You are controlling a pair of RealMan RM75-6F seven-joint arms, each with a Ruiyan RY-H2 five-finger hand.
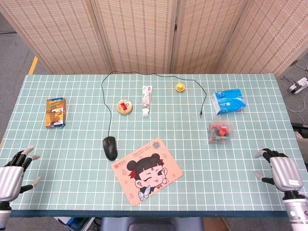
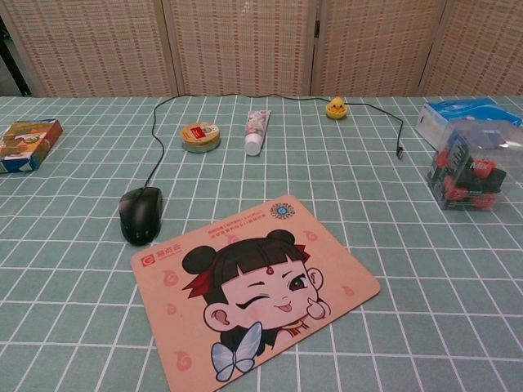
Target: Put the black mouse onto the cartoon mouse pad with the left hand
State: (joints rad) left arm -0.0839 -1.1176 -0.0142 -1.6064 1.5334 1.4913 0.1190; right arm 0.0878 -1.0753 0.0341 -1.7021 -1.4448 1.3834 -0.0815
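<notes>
Far left, the left robot hand [image 1: 13, 172] hovers at the near corner of the bench [image 1: 250, 159], fingers spread apart and nothing in them. It sits well apart from its target, so the job hasn't begun. Beyond it, a snack box [image 1: 56, 112] lies near the far-left side.

Moving right, here's the black mouse [image 1: 110, 147], resting on the green grid just beside the left edge of the cartoon mouse pad [image 1: 147, 171], its cable [image 1: 102, 91] trailing back toward the screen and looping across to the right. The pad lies skewed, with bare space all over the girl's face.

Now the approach, as I judge it: the left hand should travel right and forward, come down over the mouse's hump, and close across its flanks, not the tail end. Lift only enough to clear the pad's edge, then set it down a short hop right. Watch that cable; the slack looks plentiful, but it could drag.

Further right, a small round tin [image 1: 125, 106], a tube [image 1: 146, 100], a yellow toy [image 1: 180, 87], a blue packet [image 1: 229, 102] and a clear box of red bits [image 1: 220, 131]. Far right, the right robot hand [image 1: 281, 170] rests idle, fingers parted, holding nothing
</notes>
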